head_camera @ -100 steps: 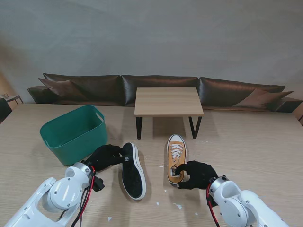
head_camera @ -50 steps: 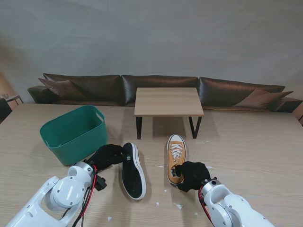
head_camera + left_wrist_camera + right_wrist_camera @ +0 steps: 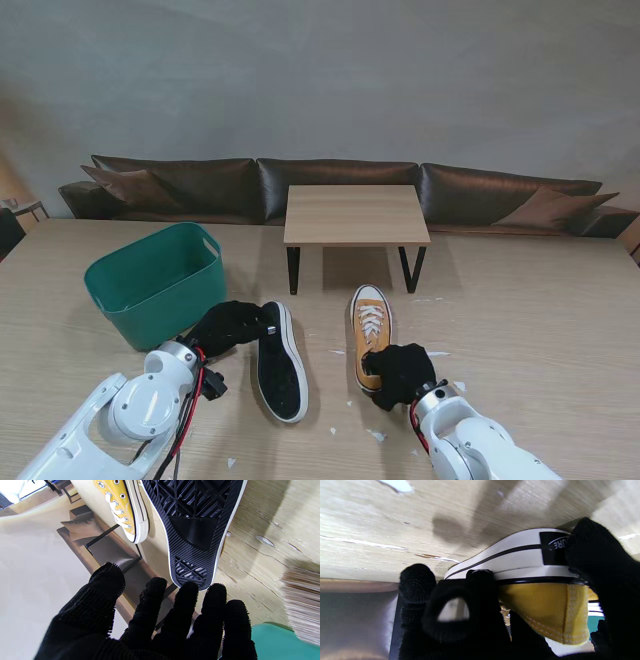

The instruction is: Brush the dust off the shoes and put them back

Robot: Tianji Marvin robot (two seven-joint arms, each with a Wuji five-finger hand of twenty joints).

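Yellow shoe [image 3: 372, 335] stands upright on the table [image 3: 540, 310] with my right hand [image 3: 398, 374] gripping its heel, while my left hand [image 3: 232, 326], fingers spread, hovers over the overturned black shoe [image 3: 279, 362] beside it.

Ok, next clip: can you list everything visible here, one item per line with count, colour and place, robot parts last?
yellow sneaker: 1, yellow with white laces and sole, upright, centre of the table, heel in the right hand.
overturned shoe: 1, black sole up, white rim, left of the yellow sneaker.
basket: 1, green, left side of the table, farther from me.
small table: 1, wood top, black legs, beyond the shoes.
sofa: 1, dark brown, along the wall.
white scraps: a few, on the table near me.
left hand: black glove, fingers spread at the overturned shoe's end.
right hand: black glove, closed on the sneaker's heel.
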